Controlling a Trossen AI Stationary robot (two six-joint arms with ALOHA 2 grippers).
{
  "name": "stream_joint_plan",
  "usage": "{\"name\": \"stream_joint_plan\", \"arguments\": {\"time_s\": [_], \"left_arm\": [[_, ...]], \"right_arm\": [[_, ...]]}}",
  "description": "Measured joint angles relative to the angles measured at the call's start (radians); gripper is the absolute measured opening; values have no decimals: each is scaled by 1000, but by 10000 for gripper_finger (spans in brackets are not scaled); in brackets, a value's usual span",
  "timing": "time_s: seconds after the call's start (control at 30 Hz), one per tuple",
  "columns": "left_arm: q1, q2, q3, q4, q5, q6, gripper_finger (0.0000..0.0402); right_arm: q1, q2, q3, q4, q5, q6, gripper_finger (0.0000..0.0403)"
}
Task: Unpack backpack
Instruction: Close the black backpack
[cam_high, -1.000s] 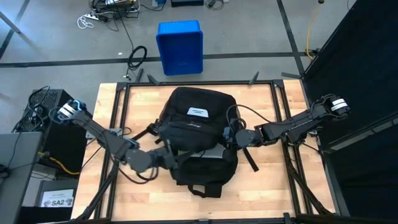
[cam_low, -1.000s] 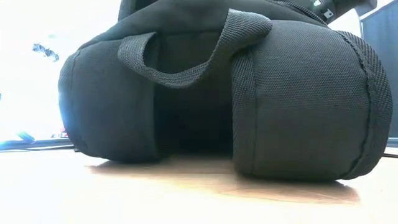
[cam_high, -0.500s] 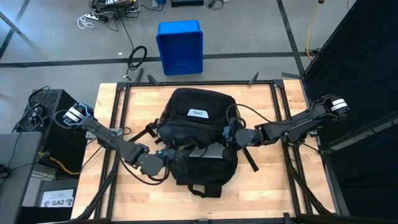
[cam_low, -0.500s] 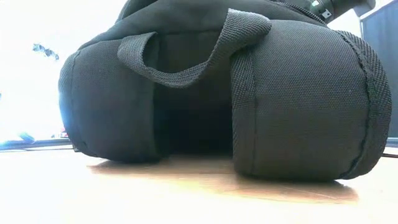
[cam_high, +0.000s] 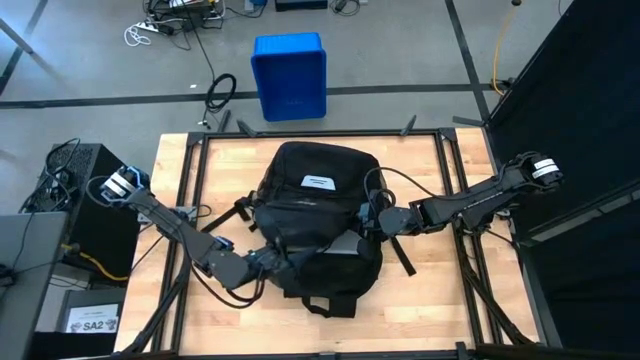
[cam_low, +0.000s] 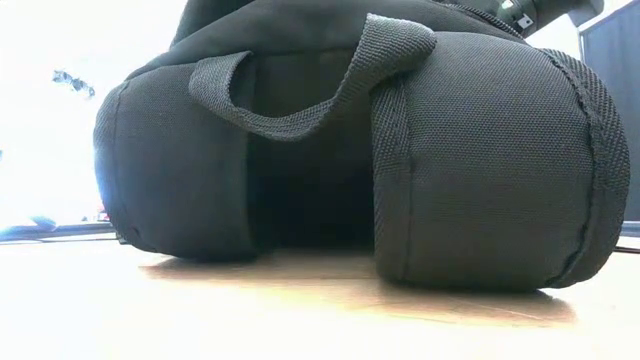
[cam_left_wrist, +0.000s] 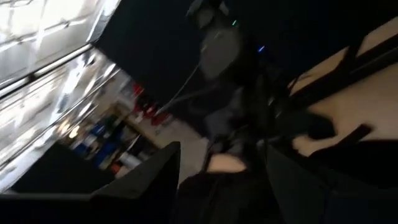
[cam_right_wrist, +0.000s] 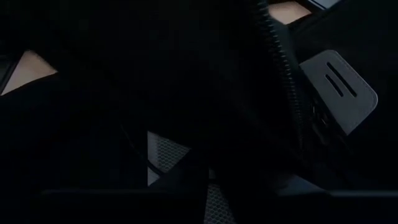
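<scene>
Backpack (cam_high: 318, 225) sits dead centre of the table (cam_high: 440, 300) in the high view, long axis running top-to-bottom of the frame, white label toward the top, grab handle end toward the bottom.

Only the right claw is right up against it. Left claw (cam_high: 275, 262) comes in from lower left and is in the air above the pack, approx at the lower half where the opening seems to be. Right claw (cam_high: 372, 220) comes in from the right edge, pressed to the pack's right side, a bit higher up. So they're basically opposite each other across the short axis.

Left claw is about half open, right one nearly closed.

Imo whichever one goes inside has to move toward frame centre; left looks nearer the gap.
</scene>
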Motion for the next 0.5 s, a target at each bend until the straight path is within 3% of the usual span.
{"name": "stream_joint_plan", "arguments": {"time_s": [0.17, 0.5], "left_arm": [[21, 3, 0, 34, 177, -96, 209], [194, 124, -2, -34, 202, -297, 209]], "right_arm": [[0, 0, 0, 0, 0, 1, 50], [0, 0, 0, 15, 0, -2, 48]]}}
